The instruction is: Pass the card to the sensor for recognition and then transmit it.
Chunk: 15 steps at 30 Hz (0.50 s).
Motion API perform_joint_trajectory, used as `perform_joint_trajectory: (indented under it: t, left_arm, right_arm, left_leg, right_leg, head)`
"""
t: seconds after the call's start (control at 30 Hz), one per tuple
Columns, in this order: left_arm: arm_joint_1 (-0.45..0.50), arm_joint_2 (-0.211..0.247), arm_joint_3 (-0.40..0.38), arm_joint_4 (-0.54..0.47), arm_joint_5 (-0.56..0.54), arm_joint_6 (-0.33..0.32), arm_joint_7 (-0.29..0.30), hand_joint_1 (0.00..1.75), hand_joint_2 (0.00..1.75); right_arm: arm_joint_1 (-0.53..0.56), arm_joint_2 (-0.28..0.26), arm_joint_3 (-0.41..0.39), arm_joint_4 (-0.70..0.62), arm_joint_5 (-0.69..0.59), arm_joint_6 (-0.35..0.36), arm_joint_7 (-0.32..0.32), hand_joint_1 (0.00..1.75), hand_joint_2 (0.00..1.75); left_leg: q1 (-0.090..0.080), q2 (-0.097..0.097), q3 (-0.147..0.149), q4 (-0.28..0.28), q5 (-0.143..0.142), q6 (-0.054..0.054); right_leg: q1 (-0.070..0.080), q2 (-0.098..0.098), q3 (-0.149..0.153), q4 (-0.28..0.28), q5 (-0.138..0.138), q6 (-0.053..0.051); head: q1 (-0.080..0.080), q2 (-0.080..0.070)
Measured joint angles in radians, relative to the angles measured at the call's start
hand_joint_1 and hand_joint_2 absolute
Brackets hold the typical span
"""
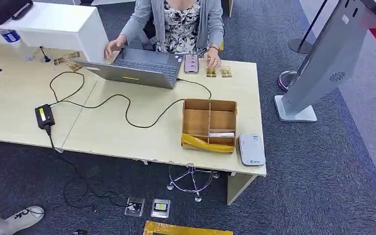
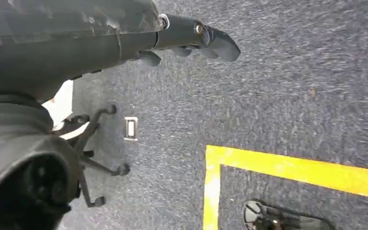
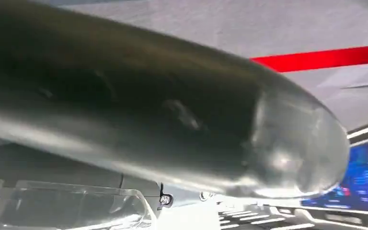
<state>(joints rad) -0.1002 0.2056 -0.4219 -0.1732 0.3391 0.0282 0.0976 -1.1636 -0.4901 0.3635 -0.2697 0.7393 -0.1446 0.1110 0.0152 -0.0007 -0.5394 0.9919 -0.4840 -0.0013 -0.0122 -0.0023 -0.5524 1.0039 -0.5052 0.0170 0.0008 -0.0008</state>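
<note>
A white card (image 1: 221, 134) lies in the front compartment of a brown cardboard box (image 1: 209, 105) on the pale table (image 1: 117, 137). Beside the box, at the table's front right corner, sits the white sensor (image 1: 251, 149). My left hand (image 2: 191, 40) hangs over the grey carpet, away from the table, its dark fingers stretched out and holding nothing. In the right wrist view my right hand (image 3: 172, 110) is a blurred grey bulk close to the lens, and how its fingers lie cannot be made out.
A person sits behind the table at a grey laptop (image 1: 137, 68), with a phone (image 1: 191, 62) and small cards (image 1: 218, 72) beside it. A black cable and adapter (image 1: 44, 115) cross the table. A grey kiosk stand (image 1: 318, 63) rises at the right. A chair base (image 1: 191, 181) stands under the table.
</note>
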Motion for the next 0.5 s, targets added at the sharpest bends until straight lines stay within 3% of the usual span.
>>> perform_joint_trajectory:
  t: [0.13,0.3,0.5]
  left_arm:
    - [-0.004,0.0,0.001,0.0,0.02,0.003,-0.003,0.0,0.0]
    - [-0.006,-0.005,0.002,0.0,0.041,0.004,-0.003,0.0,0.0]
    - [-0.006,-0.006,0.003,0.0,0.051,0.008,0.005,0.0,0.0]
  right_arm:
    - [0.073,-0.049,-0.025,0.0,-0.062,-0.019,-0.019,0.0,0.0]
    - [0.245,-0.072,-0.09,0.003,-0.177,-0.061,-0.056,0.0,0.0]
    - [0.456,-0.091,-0.182,0.01,-0.303,-0.091,-0.041,0.0,0.0]
  left_leg:
    - [0.0,-0.001,0.0,0.0,0.0,0.0]
    - [0.0,-0.003,0.0,0.0,0.0,0.0]
    - [0.001,-0.004,-0.002,0.0,0.0,0.0]
  right_leg:
    - [0.0,-0.001,0.0,0.0,0.0,0.0]
    - [0.0,-0.003,0.001,-0.001,0.0,0.0]
    - [0.001,-0.003,0.0,-0.001,-0.001,0.0]
  head:
    - [0.0,0.0]
    - [0.0,0.0]
    - [-0.001,0.0]
